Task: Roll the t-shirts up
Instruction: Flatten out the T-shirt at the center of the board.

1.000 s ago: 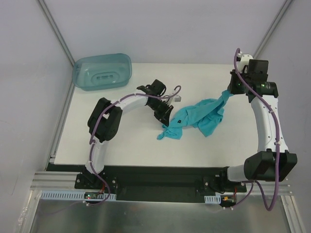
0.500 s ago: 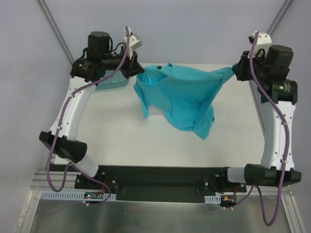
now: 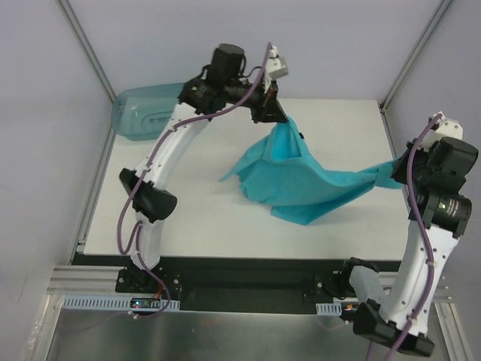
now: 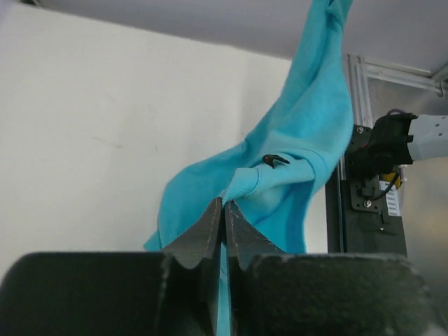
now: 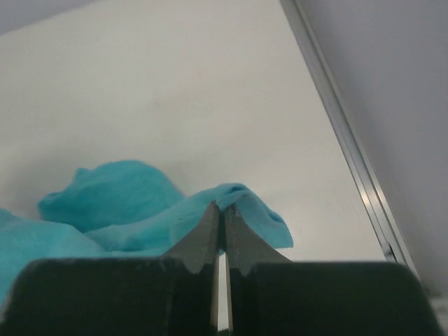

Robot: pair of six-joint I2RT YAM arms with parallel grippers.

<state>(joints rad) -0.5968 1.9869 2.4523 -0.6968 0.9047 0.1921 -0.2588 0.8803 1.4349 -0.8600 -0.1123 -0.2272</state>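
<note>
The teal t-shirt (image 3: 301, 184) hangs stretched between my two grippers above the white table (image 3: 188, 218). My left gripper (image 3: 279, 116) is raised at the back middle and is shut on one edge of the shirt, seen in the left wrist view (image 4: 225, 204) with the cloth (image 4: 308, 140) hanging below it. My right gripper (image 3: 400, 167) is lower, at the right edge of the table, and is shut on the other end of the shirt, seen in the right wrist view (image 5: 222, 207) with the cloth (image 5: 140, 203) trailing left. The shirt's lower folds rest on the table.
A translucent blue-green plastic tub (image 3: 143, 113) stands at the back left corner, partly hidden behind the left arm. The metal frame rail (image 5: 350, 154) runs along the table's right edge, close to my right gripper.
The left gripper picked up the shirt's end, lifted it high at the back left, then moved right to the back middle. The right gripper moved toward the near right and higher. The shirt rose.
</note>
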